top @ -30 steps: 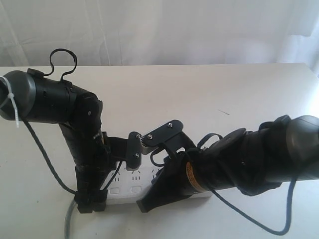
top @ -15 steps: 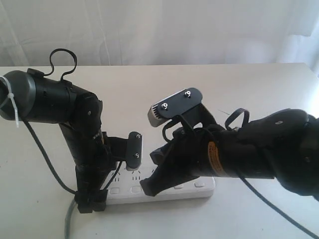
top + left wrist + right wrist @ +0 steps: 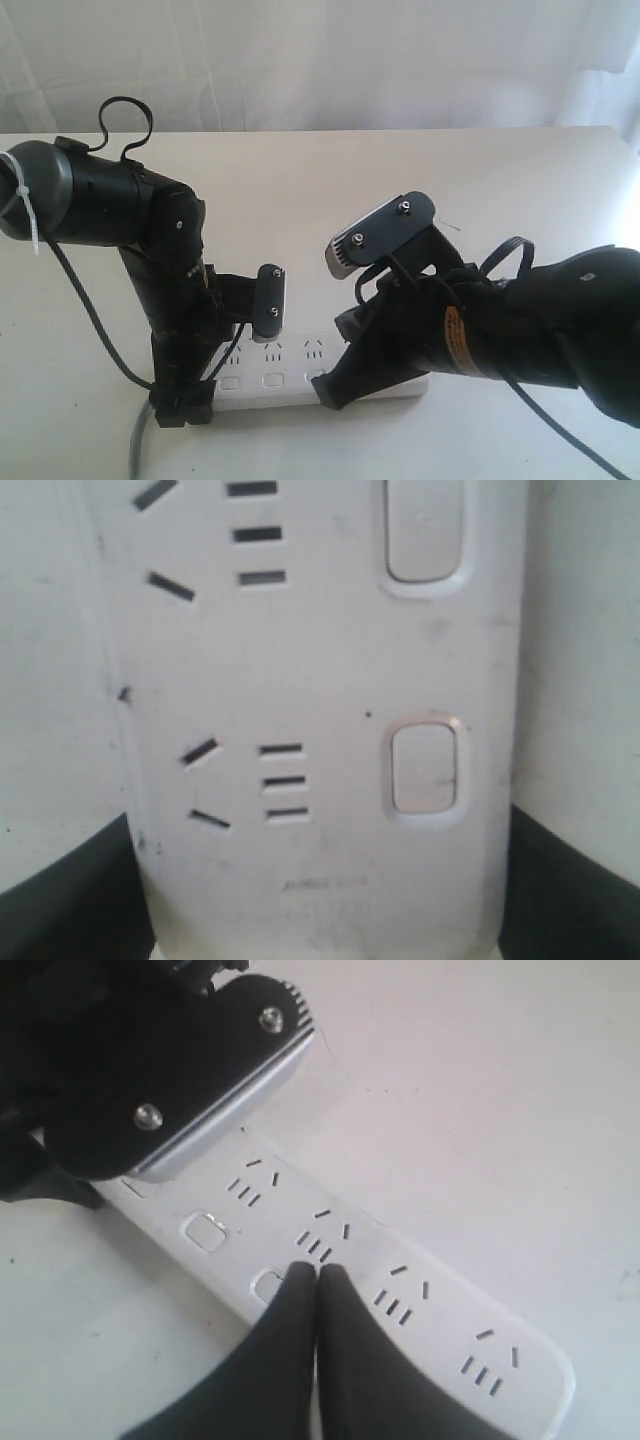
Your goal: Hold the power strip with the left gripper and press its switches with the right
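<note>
The long white power strip (image 3: 262, 396) lies along the table's front, its grey cord (image 3: 138, 440) leaving at the left end. My left gripper (image 3: 182, 405) is shut on that end; in the left wrist view its black jaws flank the strip (image 3: 320, 680) on both sides, by the first switch (image 3: 424, 768). My right gripper (image 3: 328, 393) is shut, and the two fingers pressed together point down onto the strip (image 3: 440, 1310). The right gripper's tips (image 3: 317, 1272) hover well above the strip, partly covering one switch in the right wrist view. Another switch (image 3: 205, 1231) lies uncovered beside it.
The left arm's grey-faced bracket (image 3: 268, 300) hangs above the strip, close to the right arm's bracket (image 3: 380, 235). The bulky right arm with the yellow-orange label (image 3: 455, 340) covers the strip's right half. The white table (image 3: 500, 190) stretches back to a white curtain.
The right arm has risen away from the strip, its shut tip now further from the left gripper. The left arm and the strip have not moved.
</note>
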You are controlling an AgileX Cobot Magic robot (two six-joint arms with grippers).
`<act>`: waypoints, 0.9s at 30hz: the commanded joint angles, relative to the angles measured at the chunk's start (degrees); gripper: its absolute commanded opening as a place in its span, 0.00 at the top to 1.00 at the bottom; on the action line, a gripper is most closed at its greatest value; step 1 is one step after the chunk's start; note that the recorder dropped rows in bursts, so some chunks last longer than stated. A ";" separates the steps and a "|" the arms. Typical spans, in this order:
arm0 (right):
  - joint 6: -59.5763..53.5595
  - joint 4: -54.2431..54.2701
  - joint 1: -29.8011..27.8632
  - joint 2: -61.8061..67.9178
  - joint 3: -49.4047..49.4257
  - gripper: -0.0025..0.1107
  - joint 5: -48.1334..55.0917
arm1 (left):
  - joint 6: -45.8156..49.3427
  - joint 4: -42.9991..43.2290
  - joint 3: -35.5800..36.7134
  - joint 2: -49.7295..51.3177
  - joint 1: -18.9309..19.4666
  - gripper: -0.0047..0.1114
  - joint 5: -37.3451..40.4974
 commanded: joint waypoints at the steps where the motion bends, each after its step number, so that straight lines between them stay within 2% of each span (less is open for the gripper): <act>1: 0.45 -0.45 0.01 -0.19 0.63 0.98 0.96 | 1.49 0.03 1.06 1.87 -0.16 0.96 2.17; 27: 0.61 -0.45 0.01 14.66 -2.68 0.98 5.01 | 2.20 -0.43 1.06 1.87 -0.16 0.96 2.19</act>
